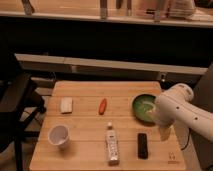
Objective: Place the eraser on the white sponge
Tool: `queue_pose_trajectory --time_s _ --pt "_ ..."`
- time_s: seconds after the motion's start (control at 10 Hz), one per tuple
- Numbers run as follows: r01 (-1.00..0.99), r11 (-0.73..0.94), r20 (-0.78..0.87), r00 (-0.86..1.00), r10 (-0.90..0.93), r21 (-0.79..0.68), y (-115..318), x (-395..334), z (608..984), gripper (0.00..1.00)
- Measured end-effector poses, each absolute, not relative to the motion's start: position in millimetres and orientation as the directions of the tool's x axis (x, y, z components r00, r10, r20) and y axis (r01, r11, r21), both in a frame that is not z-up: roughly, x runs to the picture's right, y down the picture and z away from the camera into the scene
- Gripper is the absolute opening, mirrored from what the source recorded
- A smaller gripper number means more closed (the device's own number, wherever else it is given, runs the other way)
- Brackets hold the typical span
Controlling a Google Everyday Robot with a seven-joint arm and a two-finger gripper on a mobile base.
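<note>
The gripper [164, 132] is hovering, fingers wide and empty, just beside the flat black oblong eraser [143, 145], on its right in the camera view, which is lying front-to-back on the wooden bench [85, 125].

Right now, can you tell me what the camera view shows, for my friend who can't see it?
The open gripper of a white robot arm hangs empty at the right of the wooden table, beside the black eraser. The white sponge lies far left; a cup, bottle, orange object and green bowl also sit there.

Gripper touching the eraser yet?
Apart. Camera view: the gripper hangs beside the eraser, with a strip of table showing between them.
</note>
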State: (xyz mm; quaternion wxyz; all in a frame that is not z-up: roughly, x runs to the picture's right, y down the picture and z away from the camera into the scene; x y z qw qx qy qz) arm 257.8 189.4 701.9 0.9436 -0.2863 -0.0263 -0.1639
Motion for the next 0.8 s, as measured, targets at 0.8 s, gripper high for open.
queue_pose_trajectory --time_s 0.8 --pt "0.446 0.730 0.205 0.893 -0.400 -0.518 210.3 240.8 714.9 0.80"
